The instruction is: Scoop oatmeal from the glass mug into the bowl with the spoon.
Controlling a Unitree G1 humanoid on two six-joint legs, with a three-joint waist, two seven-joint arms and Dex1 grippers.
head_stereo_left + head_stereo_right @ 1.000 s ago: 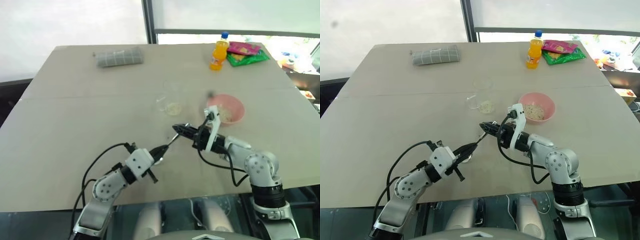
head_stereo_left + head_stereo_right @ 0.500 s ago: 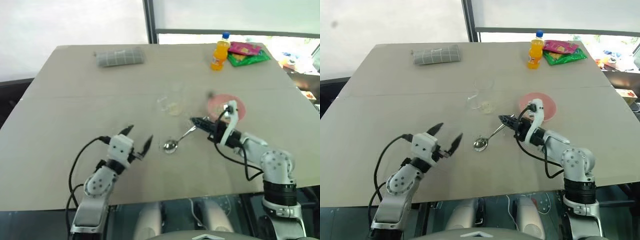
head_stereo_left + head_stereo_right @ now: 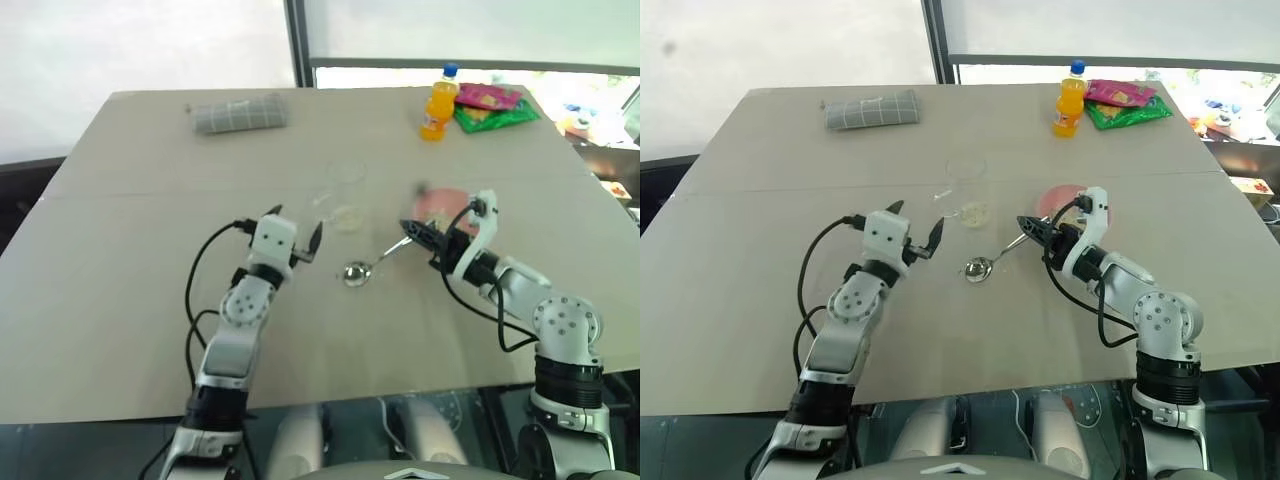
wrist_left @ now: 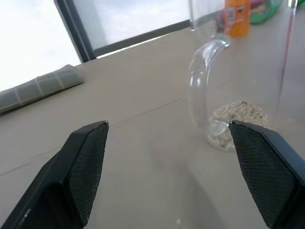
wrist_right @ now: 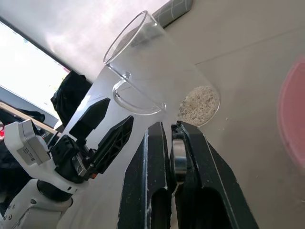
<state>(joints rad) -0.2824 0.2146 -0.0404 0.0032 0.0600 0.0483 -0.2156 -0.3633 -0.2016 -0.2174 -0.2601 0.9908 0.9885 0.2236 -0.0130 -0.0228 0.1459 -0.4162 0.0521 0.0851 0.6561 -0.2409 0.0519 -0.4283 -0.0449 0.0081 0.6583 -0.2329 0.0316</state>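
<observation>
mid-table stands the glass mug, oatmeal inside. left gripper gapes wide beside its handle; right gripper pinches the spoon. closing off-centre could tip the mug.

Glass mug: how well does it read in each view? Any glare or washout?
Left eye view: the mug is nearly see-through, given away mainly by the oatmeal at its base. Left wrist view: the handle is crisp, while the window behind is blown out white. Right wrist view: rim and handle outline clearly against a bright, washed-out background.
</observation>
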